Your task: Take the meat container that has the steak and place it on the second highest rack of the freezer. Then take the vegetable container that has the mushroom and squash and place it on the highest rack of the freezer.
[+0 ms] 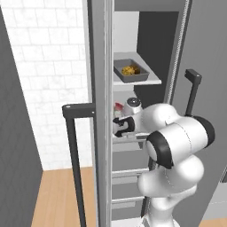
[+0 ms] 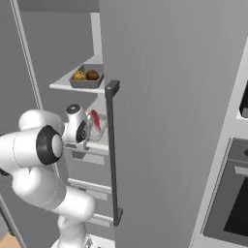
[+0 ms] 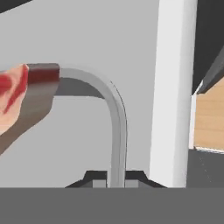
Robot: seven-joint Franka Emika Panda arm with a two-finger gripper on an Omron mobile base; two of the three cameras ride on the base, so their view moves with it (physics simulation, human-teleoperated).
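Fingers (image 3: 114, 181) clamped on meat container (image 3: 114, 127) rim, steak (image 3: 11, 98) inside. Level tray, slide fully onto second freezer (image 1: 177, 53) rack before letting go.

The arm (image 1: 177, 142) reaches forward, its tool (image 3: 116, 177) clamped nearly shut.

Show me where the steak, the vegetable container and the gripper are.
steak (image 2: 95, 119): right base view, its red face.
vegetable container (image 1: 142, 76): left base view, its front right rim.
gripper (image 3: 116, 180): hand view, between the fingertips, on the container wall.

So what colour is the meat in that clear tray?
Red with a pale edge; the steak shows best in the right base view.
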